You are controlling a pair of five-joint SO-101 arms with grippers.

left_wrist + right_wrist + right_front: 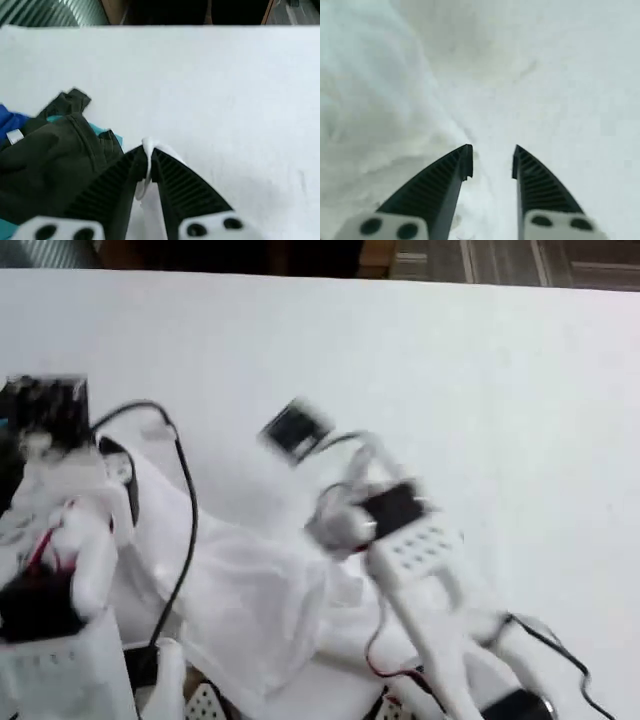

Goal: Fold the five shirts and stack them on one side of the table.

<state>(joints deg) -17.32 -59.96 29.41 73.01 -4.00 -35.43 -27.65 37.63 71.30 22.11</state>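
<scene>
- White tabletop spreads across the high view, with a dark strip of room beyond its far edge at 12 o'clock.
- Left gripper is clenched on a fold of the white shirt; a thin ridge of cloth is pinched between its black ribbed jaws and pokes out past the tips.
- Right gripper is released, its jaws standing apart with nothing between them, poised over rumpled white cloth.
- From above, the white shirt lies bunched at about 6 to 7 o'clock on the table, draped between the two arms and rising toward the left arm at 8 o'clock.
- Right arm comes in from 5 o'clock and angles toward the centre of the table, blurred at its upper end.
- Black cable from the left arm loops over the shirt's left side.
- Folded black shirt lies on the table just beside the left gripper, with a teal layer showing under its edge and a blue garment touching its far side; together they form a pile.
</scene>
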